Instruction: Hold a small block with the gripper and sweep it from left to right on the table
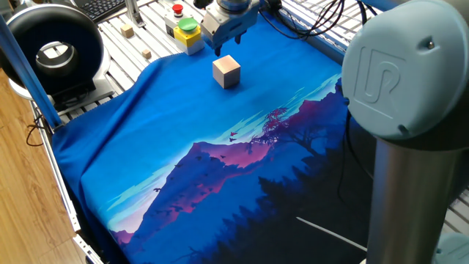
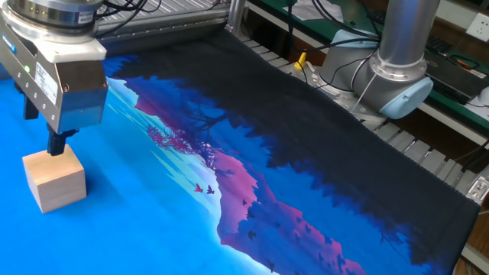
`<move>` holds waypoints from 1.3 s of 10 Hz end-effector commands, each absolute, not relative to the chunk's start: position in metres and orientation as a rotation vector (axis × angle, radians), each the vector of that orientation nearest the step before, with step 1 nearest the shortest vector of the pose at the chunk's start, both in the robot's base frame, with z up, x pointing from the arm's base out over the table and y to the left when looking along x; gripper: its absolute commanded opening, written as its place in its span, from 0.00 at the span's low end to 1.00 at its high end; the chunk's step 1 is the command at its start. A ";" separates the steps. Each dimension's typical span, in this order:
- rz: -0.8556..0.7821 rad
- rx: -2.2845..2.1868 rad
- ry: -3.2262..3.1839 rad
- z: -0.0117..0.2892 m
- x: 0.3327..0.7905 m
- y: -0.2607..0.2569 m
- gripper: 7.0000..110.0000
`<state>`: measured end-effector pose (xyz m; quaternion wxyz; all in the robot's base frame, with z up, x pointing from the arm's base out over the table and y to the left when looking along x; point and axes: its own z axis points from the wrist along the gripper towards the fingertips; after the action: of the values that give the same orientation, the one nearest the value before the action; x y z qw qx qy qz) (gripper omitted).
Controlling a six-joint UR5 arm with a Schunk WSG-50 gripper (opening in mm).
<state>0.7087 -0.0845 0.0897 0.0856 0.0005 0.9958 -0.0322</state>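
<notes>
One gripper [image 2: 52, 141] hangs low over the blue cloth with nothing between its short dark jaws; both jaws show clearly in the closer fixed view, standing well apart. The nearer jaw tip only lines up with the upper back edge of the small block [image 2: 54, 179] from this angle; it is above the block, not touching it. In the wider fixed view the gripper [image 1: 229, 40] is just beyond the small block [image 1: 226, 72], on the side toward the table's far edge, and appears raised above it. So the block lies slightly forward of and below the jaws, not yet between them. It is a cube resting flat on the cloth, with no long axis to line up with, only its flat faces to square against.

My reading is that the coming move needs a short shift over the block and a drop so the jaws straddle it.

Around it, the cloth-covered table [image 1: 176, 139] is bare across the printed mountains. Beyond the cloth edge stand a yellow button box [image 1: 185, 31] near the gripper, two tiny wooden cubes [image 1: 128, 30], and a black ring light [image 1: 50, 51] farther off. None of these lies on the cloth.
</notes>
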 end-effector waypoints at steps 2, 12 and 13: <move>-0.032 -0.002 2.956 0.090 0.713 -0.075 0.79; -0.046 -0.023 2.962 0.073 0.721 -0.076 0.79; -0.046 -0.025 2.969 0.069 0.720 -0.077 0.79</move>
<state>0.7194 -0.0766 0.0745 0.0880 -0.0097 0.9959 -0.0196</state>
